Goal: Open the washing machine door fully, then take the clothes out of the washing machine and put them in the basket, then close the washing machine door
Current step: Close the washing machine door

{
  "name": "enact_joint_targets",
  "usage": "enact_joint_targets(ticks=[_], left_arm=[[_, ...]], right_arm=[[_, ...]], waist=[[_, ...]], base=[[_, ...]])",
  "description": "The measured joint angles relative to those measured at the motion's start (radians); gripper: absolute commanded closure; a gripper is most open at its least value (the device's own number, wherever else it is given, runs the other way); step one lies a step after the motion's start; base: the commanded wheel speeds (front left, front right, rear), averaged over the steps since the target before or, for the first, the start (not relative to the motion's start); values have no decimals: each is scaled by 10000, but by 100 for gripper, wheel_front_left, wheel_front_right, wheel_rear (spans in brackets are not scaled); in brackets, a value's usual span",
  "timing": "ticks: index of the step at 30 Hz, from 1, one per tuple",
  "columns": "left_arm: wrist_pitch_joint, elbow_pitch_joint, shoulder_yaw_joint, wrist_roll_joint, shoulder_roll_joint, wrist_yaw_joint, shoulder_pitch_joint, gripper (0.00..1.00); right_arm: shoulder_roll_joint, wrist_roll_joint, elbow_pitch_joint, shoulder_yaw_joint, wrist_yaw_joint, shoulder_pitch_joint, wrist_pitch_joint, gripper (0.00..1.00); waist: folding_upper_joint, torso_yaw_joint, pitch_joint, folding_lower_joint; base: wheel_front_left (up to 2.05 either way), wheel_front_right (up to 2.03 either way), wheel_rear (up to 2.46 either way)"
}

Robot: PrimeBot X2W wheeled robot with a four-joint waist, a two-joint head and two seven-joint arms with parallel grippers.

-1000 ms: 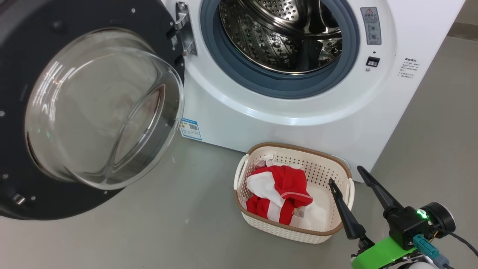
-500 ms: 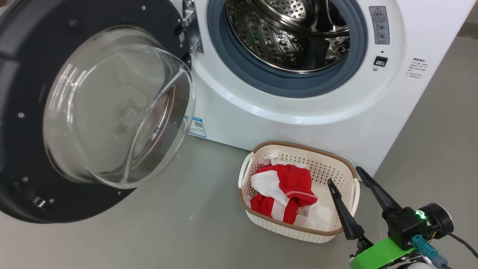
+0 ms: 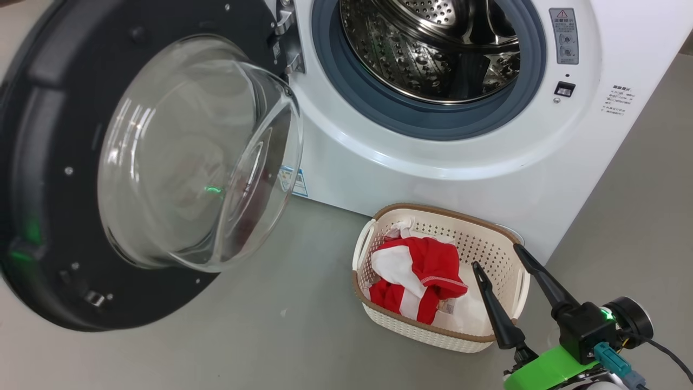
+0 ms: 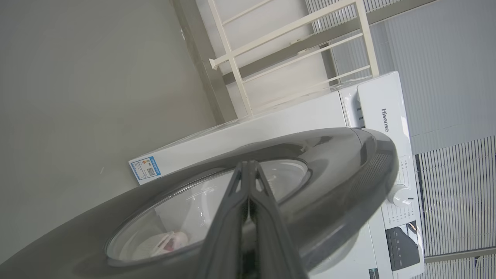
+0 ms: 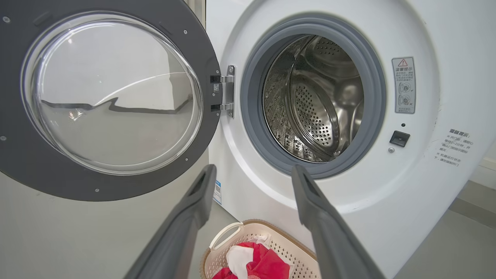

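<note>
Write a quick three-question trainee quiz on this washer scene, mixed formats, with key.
1. True or false: the door of the washing machine stands open.
2. Where are the clothes? A) in the washing machine B) in the basket C) hung on the door
3. Which is shut, the left gripper or the right gripper?
Key: 1 true; 2 B; 3 left.

The washing machine (image 3: 433, 173) runs off the head view's top edge, its drum (image 3: 433, 54) cut across. The near right corner of the basket (image 3: 433, 208) hides behind a finger of the right gripper (image 3: 496, 255). The small print (image 3: 617, 100) on the machine's front is too small to read.
</note>
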Motion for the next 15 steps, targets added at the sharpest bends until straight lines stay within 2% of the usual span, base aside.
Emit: enact_joint_targets(ticks=[11, 15], left_arm=[[719, -2094, -100, -351, -1095, 711, 1078, 100], [907, -2732, -105, -541, -1337, 997, 1251, 100]], right_arm=[[50, 8, 150, 33, 0, -120, -90, 0], [67, 17, 174, 44, 0, -120, -92, 0]], waist=[[0, -115, -84, 0], [0, -174, -100, 0]], base=[[0, 0, 0], [0, 0, 0]])
